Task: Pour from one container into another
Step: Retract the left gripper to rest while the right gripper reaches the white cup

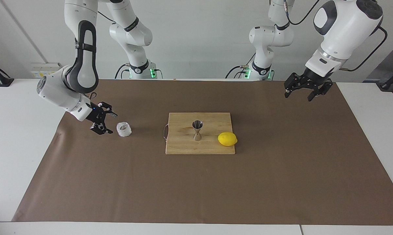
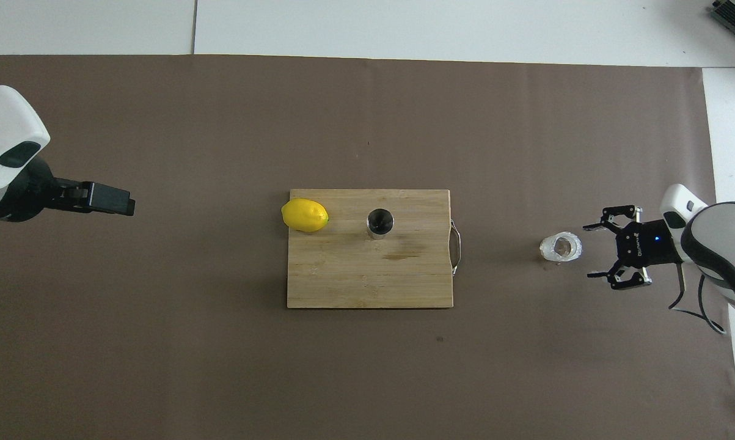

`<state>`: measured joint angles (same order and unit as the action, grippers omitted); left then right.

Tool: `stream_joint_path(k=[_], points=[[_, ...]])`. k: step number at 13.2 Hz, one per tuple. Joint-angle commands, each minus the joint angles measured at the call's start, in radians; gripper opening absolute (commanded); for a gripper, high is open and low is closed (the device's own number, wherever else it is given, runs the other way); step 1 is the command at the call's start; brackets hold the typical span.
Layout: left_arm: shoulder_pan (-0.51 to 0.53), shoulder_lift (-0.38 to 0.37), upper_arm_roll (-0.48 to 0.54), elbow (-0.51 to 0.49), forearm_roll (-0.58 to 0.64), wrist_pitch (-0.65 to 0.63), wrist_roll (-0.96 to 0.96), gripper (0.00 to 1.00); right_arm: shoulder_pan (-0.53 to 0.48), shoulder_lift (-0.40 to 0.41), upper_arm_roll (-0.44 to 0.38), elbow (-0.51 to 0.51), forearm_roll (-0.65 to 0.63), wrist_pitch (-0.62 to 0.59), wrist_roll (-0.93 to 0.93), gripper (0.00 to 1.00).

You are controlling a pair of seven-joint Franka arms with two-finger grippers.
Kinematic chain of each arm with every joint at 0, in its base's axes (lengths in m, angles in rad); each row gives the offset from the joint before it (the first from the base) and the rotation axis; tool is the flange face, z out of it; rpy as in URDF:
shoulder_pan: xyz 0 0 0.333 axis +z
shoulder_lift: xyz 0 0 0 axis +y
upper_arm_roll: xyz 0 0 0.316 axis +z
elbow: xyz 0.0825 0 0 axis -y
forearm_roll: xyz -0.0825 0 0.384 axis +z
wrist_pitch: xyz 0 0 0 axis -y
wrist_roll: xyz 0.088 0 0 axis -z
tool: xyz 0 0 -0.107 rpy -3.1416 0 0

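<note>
The clear faceted glass cup (image 1: 123, 129) stands upright on the brown mat toward the right arm's end of the table; it also shows in the overhead view (image 2: 561, 247). The steel jigger (image 1: 197, 130) stands upright on the wooden cutting board (image 1: 183, 145), seen from above as a round mouth (image 2: 379, 221). My right gripper (image 1: 112, 123) is open, low, and level with the cup, just beside it without touching; it also shows in the overhead view (image 2: 588, 252). My left gripper (image 1: 298, 97) is open and empty, raised over the mat at the left arm's end (image 2: 126, 205), and is moving.
A yellow lemon (image 1: 227, 139) lies on the board beside the jigger, toward the left arm's end (image 2: 305, 215). The board (image 2: 367, 275) has a metal handle (image 2: 456, 247) on the edge facing the cup. The brown mat (image 1: 281, 179) covers most of the table.
</note>
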<state>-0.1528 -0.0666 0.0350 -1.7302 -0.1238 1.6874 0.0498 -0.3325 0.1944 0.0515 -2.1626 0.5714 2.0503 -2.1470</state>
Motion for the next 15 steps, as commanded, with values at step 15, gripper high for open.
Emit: stream_joint_path(k=[15], points=[[0.113, -0.027, -0.086, -0.001, 0.101, -0.064, -0.047, 1.0, -0.002, 0.091, 0.019, 0.001, 0.159, -0.013, -0.197, 1.0]])
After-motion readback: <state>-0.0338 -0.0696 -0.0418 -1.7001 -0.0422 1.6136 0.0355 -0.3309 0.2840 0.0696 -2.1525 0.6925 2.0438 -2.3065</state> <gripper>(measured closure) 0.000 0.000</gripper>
